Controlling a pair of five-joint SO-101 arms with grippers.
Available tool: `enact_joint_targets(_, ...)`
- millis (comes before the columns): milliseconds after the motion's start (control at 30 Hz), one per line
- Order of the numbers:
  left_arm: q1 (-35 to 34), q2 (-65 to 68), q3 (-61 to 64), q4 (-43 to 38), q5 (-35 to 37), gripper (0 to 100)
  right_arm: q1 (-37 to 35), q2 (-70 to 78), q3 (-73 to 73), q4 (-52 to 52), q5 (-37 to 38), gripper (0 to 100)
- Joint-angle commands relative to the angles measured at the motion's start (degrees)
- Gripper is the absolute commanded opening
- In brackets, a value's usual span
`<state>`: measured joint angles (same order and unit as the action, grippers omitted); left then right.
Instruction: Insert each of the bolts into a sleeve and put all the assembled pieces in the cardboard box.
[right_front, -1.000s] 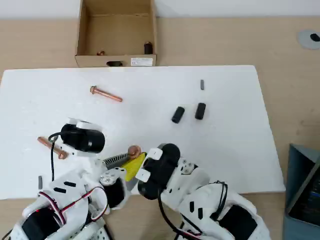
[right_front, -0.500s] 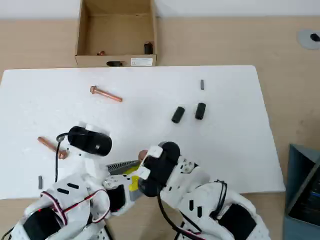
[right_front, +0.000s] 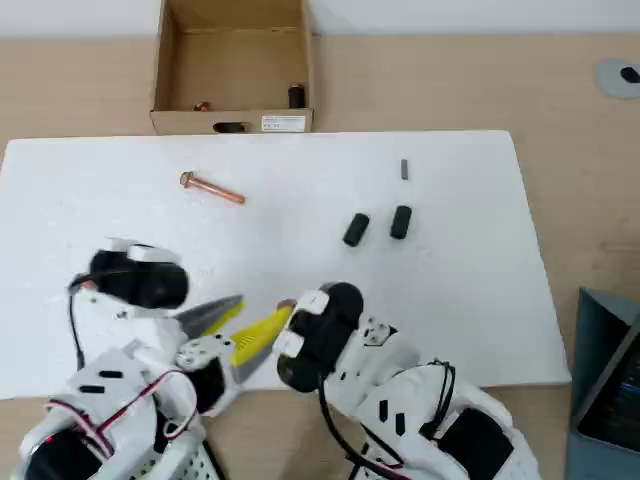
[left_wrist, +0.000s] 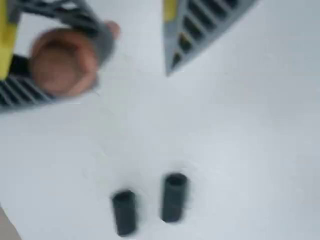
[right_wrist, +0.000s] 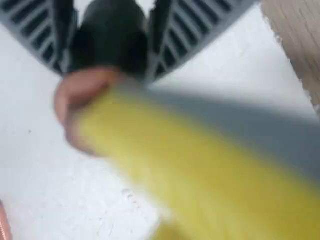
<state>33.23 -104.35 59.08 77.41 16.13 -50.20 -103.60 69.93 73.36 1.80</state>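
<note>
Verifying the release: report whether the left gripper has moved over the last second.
Yes. The left gripper has swung left: its wrist camera now sits further left, still below the loose bolt.

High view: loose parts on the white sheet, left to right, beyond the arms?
copper bolt → angled black sleeve → second black sleeve. The small dark pin lies directly beyond the second sleeve, so it has no clear place in the order and is left out.

Bright, even overhead light; shadows soft, faint; whites nr blown.
</note>
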Motion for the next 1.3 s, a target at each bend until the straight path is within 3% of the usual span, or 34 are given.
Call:
enact_joint_targets(0,-5.45,0.04,-5.1,1.49,-1.23,21,3.03,-8.66,-0.31,-1.93,-4.13,0.9)
enact_joint_targets(167,-16.97,-0.13,-5.19,1.76,-1.14,1,9.63,-8.4,-0.66,-1.93,-8.53,0.9)
enact_joint_targets(233,-21.98,0.04,-4.22,1.49,-1.85,2,12.0,-7.34,-1.27,-1.85,-9.49,0.9)
enact_joint_targets(433,-33.49,-0.13,8.79,0.88,-14.24,0,20.79,6.2,-10.51,-1.85,-14.24,0.9)
enact_joint_targets(633,-45.27,-0.13,21.8,-11.25,-14.95,0,23.16,31.25,-28.97,-1.93,-16.7,0.9)
enact_joint_targets(900,-46.15,-0.13,32.44,-22.59,-15.03,0,23.16,59.56,-51.03,-10.55,-16.26,0.9)
enact_joint_targets(1167,-46.33,-0.13,36.92,-22.77,-14.95,0,23.25,82.15,-67.91,-16.97,-15.91,0.9)
enact_joint_targets(1267,-46.42,-0.13,36.92,-22.77,-14.95,0,23.25,89.54,-73.71,-19.6,-12.57,0.9)
